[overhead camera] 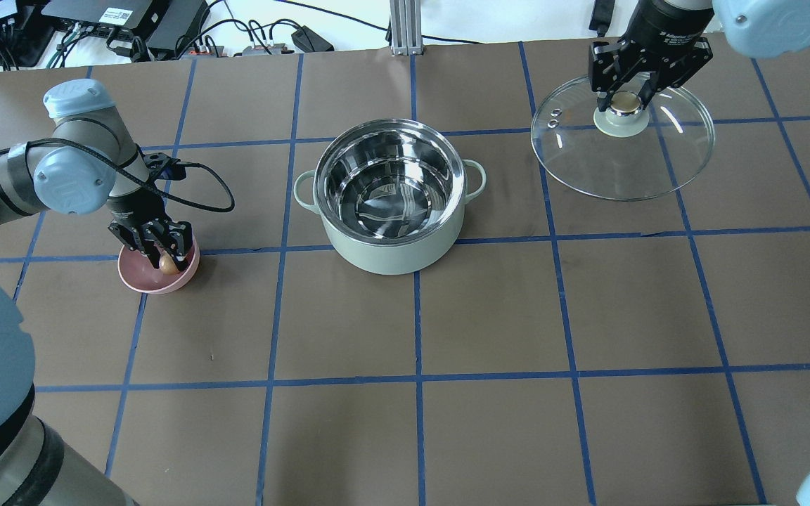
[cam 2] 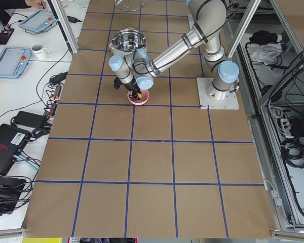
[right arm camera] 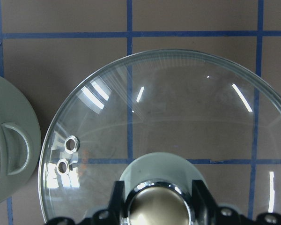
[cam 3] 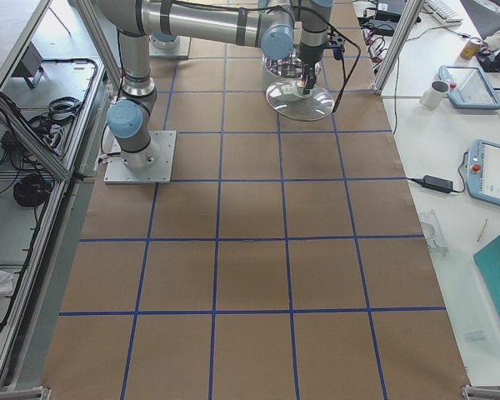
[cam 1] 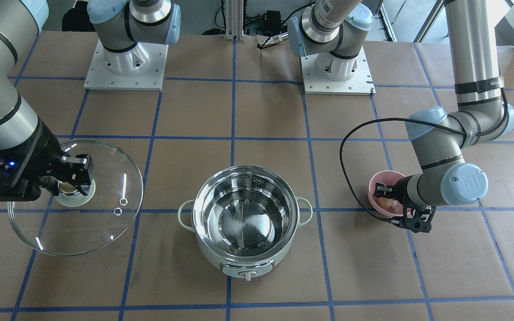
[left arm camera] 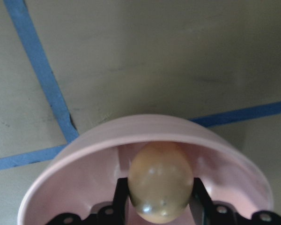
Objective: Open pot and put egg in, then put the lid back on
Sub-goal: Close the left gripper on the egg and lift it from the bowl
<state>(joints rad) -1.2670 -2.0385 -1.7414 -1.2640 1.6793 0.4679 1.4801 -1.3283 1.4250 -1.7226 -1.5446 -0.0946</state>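
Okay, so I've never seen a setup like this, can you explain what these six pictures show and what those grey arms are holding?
It's a robot with two grey arms bolted to a brown table. Two pictures look down on the table, from behind the robot and from across it; two look along it from the ends; two come from cameras on the wrists. In the middle stands an open pale green pot, empty. The left gripper reaches into a pink bowl and is closed around a brown egg. The right gripper holds the glass lid by its knob, beside the pot.
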